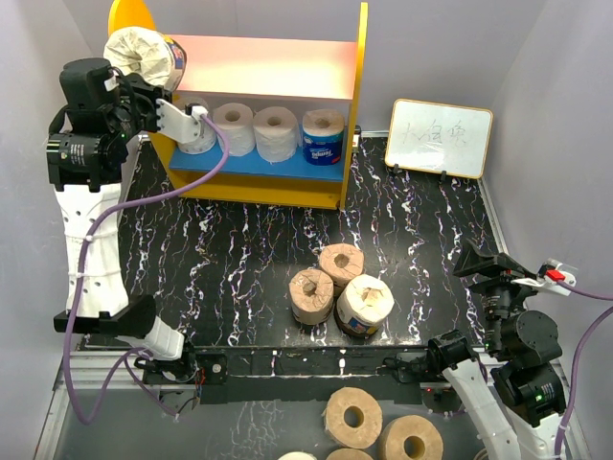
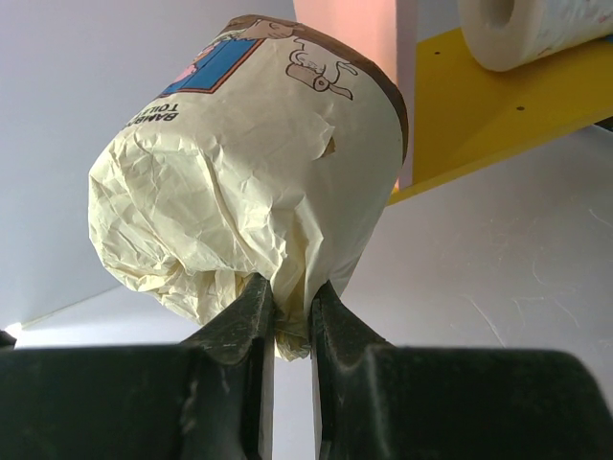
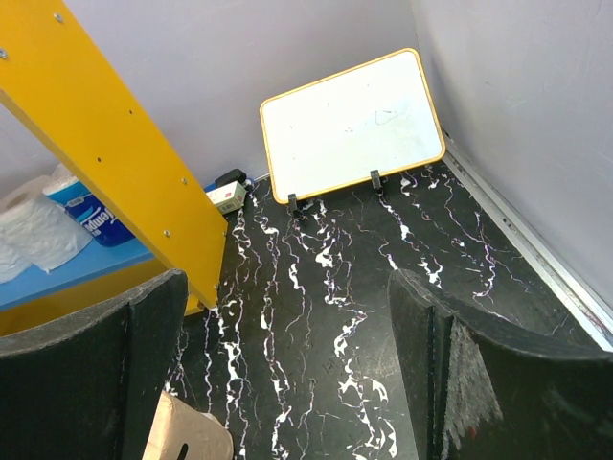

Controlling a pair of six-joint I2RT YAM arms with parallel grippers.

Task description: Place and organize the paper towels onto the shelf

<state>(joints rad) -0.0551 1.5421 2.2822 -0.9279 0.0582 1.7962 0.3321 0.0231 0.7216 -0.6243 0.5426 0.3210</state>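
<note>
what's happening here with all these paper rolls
The left arm has its jaws shut on the crimped wrapper end of a cream printed roll, held up by the left end of the shelf, at its pink upper board. Four rolls stand on the blue lower board, the rightmost blue-wrapped. Three more sit clustered mid-table. The right arm rests at the near right, jaws open, holding nothing.

Bench: black marble-look top, white veins. Whiteboard at 2 o'clock on bench, near rear wall; orange-yellow frame, tilted back, standing on two black clip feet; faint handwritten marks on face. Small white-and-green box on bench at whiteboard's 9 o'clock, close to wall. At 6 o'clock, beyond bench's near edge: two wide flat bare tan rolls, core-up, side by side; two more cut off by frame edge.
</note>
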